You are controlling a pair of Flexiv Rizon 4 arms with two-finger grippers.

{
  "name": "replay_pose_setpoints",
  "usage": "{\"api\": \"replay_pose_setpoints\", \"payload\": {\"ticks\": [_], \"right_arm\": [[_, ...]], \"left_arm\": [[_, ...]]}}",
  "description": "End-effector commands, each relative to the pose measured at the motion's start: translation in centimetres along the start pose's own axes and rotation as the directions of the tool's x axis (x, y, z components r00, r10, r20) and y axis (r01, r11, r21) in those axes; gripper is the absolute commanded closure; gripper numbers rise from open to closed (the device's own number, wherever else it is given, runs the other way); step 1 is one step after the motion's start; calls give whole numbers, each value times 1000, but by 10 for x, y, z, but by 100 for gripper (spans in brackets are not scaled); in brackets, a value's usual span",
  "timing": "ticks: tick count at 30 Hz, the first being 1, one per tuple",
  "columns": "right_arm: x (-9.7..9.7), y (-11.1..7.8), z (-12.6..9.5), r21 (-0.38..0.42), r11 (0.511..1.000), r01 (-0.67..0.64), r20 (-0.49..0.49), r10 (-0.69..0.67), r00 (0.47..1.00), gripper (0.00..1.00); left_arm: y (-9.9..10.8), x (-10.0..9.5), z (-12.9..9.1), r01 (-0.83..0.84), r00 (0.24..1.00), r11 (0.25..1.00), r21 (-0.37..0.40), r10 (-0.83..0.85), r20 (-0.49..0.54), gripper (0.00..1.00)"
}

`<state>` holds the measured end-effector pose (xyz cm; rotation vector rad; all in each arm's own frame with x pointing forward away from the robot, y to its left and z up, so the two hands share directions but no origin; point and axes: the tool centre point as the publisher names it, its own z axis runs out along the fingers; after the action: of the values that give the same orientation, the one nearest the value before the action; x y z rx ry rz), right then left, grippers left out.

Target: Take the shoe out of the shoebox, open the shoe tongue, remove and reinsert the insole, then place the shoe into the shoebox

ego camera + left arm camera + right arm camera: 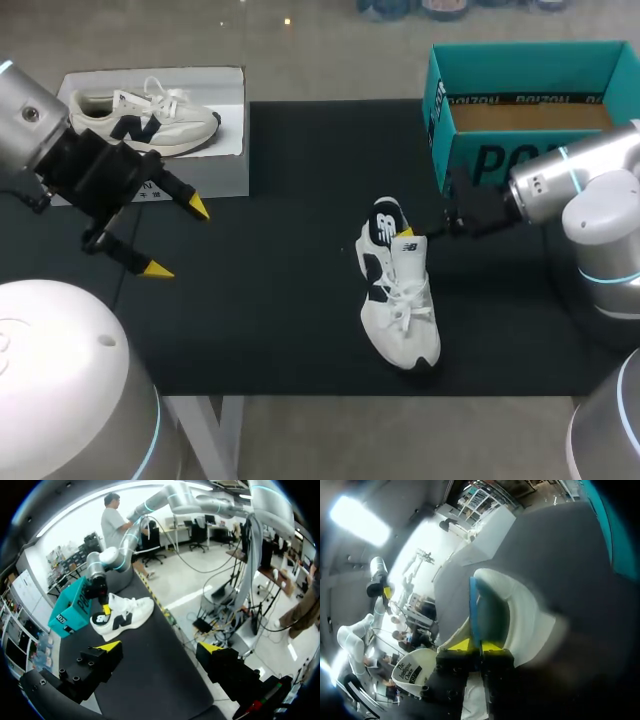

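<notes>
Squarely on the black mat (280, 300), just in front of the teal shoebox (472, 160), the white shoe (402, 300) stands on its sole — the right gripper (476, 645) at its heel, fingers pinched together on the blue-edged insole (520, 622) — while the left gripper (176, 238) hangs well away with its fingers spread wide.

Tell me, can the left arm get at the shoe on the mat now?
Probably yes. Only bare mat lies between the open left gripper and the shoe. The right gripper holds its insole only, so laces and toe are free.
</notes>
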<state>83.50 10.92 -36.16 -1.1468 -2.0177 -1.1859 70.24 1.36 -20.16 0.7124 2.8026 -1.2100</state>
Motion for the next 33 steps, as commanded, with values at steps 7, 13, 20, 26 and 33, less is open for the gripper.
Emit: {"api": "replay_pose_setpoints", "payload": {"ticks": [7, 13, 20, 26, 33], "right_arm": [[0, 25, -8, -18, 999, 33, 28, -33, 999, 63], [-3, 32, -8, -8, 999, 45, 42, -45, 998, 75], [-7, 30, -10, -8, 999, 42, 57, -41, 998, 100], [-4, 16, -8, 0, 1000, 28, 56, -28, 998, 100], [-1, -1, -1, 21, 1000, 10, 44, -11, 999, 100]], "left_arm": [[0, 0, -1, 0, 1000, 1000, -3, 0, -2, 0], [0, 0, -1, 0, 1000, 1000, -3, 0, -2, 0], [0, 0, -1, 0, 1000, 1000, -3, 0, -2, 0], [0, 0, -1, 0, 1000, 1000, -3, 0, -2, 0], [0, 0, -1, 0, 1000, 1000, -3, 0, -2, 0]]}}
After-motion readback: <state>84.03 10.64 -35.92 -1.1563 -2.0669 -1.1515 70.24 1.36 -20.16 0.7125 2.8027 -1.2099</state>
